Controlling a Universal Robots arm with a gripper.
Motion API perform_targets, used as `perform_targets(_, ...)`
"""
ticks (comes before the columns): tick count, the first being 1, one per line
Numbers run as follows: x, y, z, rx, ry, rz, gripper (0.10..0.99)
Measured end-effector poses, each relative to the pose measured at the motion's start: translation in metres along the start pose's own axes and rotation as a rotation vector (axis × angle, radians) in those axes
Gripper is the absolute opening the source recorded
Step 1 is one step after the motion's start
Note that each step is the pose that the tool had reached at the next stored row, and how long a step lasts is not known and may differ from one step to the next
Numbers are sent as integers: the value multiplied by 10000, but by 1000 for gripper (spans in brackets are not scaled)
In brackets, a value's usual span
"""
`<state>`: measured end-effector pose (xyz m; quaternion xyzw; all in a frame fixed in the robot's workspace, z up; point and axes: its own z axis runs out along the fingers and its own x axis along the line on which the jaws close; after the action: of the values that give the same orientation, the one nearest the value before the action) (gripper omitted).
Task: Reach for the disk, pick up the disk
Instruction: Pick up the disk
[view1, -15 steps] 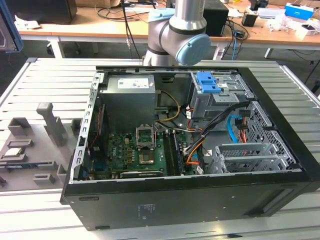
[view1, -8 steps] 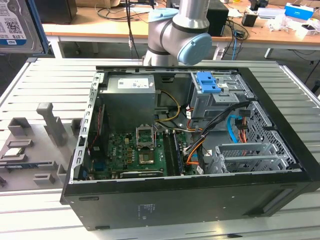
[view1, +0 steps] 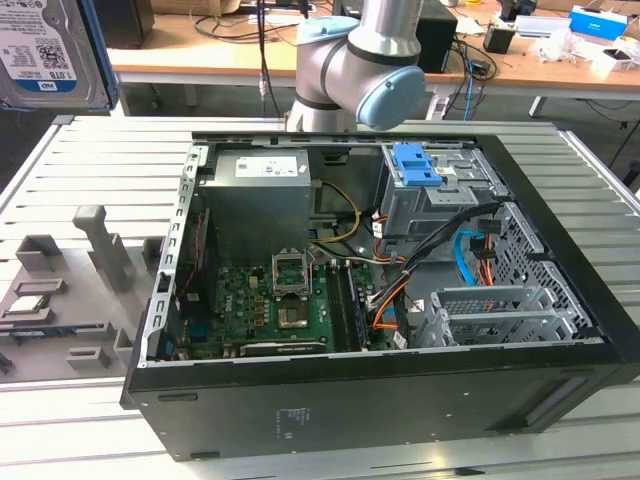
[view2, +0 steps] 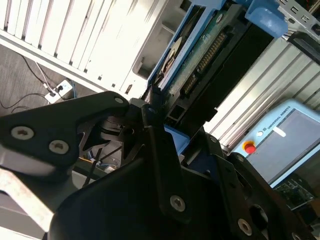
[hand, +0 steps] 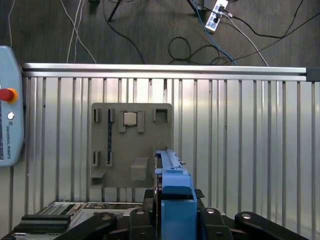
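So the disk was up in the air, out at about 10 o'clock from the open PC case in the exterior view. Its label side was showing, with a blue rail down one edge. In the first wrist view it sat edge-on with the blue rail facing the camera, well clear of the slatted metal surface and the grey parts tray lying on it.

The claw looked clamped onto the disk, with black links on either side of it. The second wrist view backed that up, with a black finger pressed against the disk's circuit-board side.

Progress-wise, I'd say the reach was done and the pick-up too, since the disk wasn't resting on anything I could see. That still left the disk to be carried over and put in place. The blue bracket on the grey cage, at about 1 o'clock inside the case, was a separate part and sat untouched.
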<state>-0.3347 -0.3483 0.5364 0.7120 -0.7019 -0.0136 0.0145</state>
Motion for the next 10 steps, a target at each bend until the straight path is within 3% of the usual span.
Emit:
perform_targets(5, -4, -118, 4, -1, 0, 0, 369)
perform_targets(9, -12, -316, 8, -1, 0, 0, 369)
perform_targets(10, -15, -400, 5, -1, -1, 0, 369)
